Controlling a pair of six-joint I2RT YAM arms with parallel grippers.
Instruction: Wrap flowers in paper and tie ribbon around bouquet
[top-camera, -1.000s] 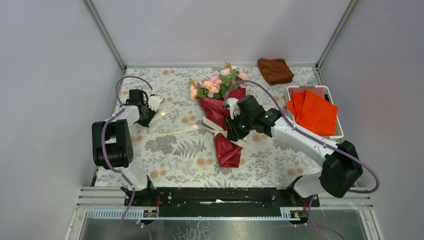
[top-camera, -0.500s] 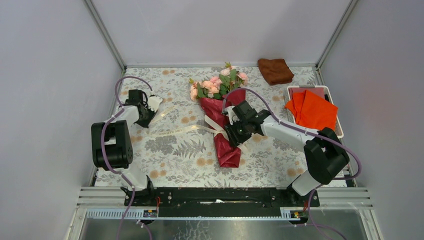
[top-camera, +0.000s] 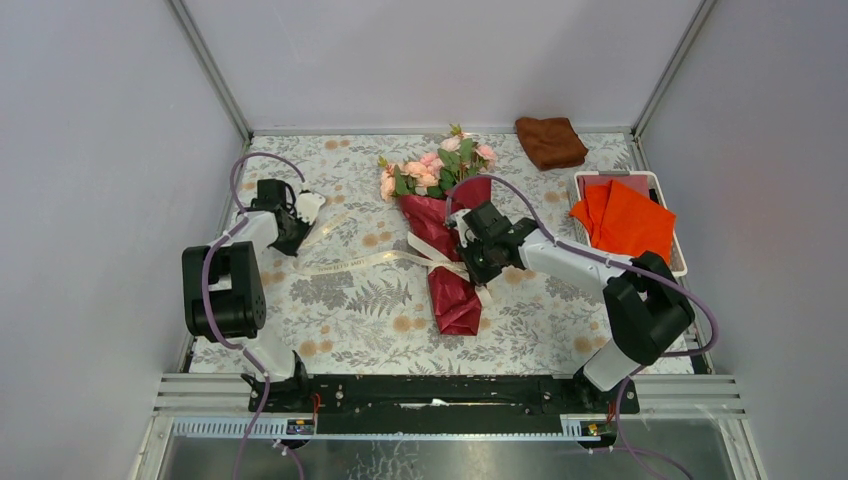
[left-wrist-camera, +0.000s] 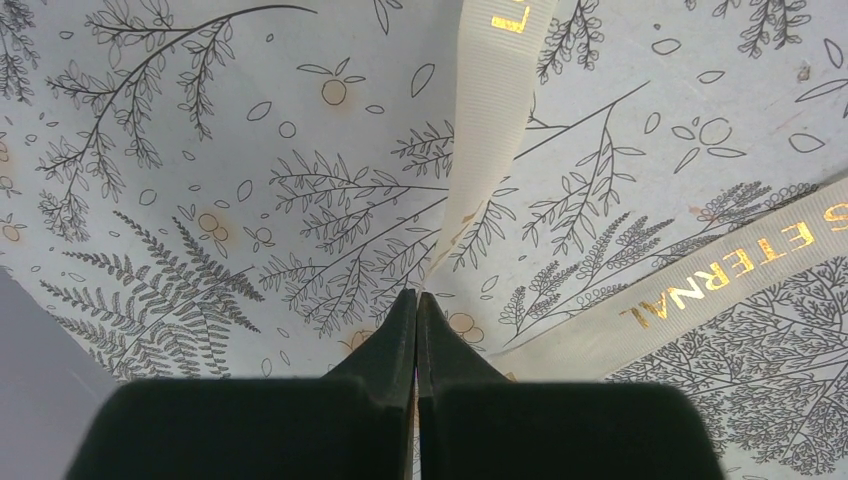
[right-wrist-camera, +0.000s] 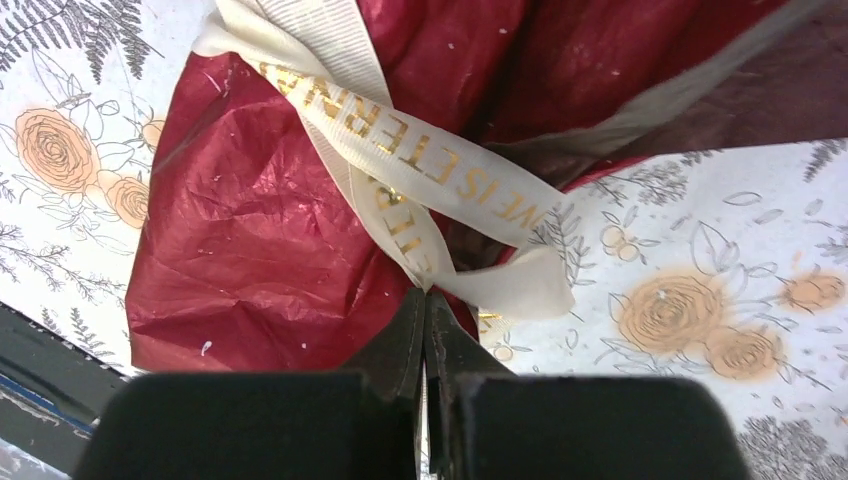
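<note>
As the table (top-camera: 340, 310) is lying under both arms: its printed cover is looking smooth, so I judge the bundle may be sliding if one side is pulling harder than the other.
Bouquet (top-camera: 440, 235): lying flat directly under the right gripper (right-wrist-camera: 426, 292) and well apart from the left gripper (left-wrist-camera: 416, 295), with the blooms pointing away from both.
Paper (right-wrist-camera: 250, 220): wrapping the stems as a dark red cone, spreading just ahead of the right fingertips. It is looking thin and crinkled, so a pull along the cover should be safer than a lift.
Flowers (top-camera: 430, 170): sticking out of the cone's wide end, beyond the right gripper and clear of the tie.
Right gripper: fingers pressing together on a ribbon strand at the cone's waist, tips touching the crossing.
Left gripper: fingers pressing together on the far end of the ribbon, low over the cover.
Ribbon (top-camera: 360, 262): running from the left fingertips across to the cone and crossing itself just ahead of the right fingertips. The step in hand is looking like drawing this tie snug. Both ends should be pulling apart evenly and slowly, staying low, so the crossing is closing on the waist without sliding toward the narrow end.
Lettering (right-wrist-camera: 420, 165): facing up on both strands, so the band is lying flat here and is worth guarding against twisting.
</note>
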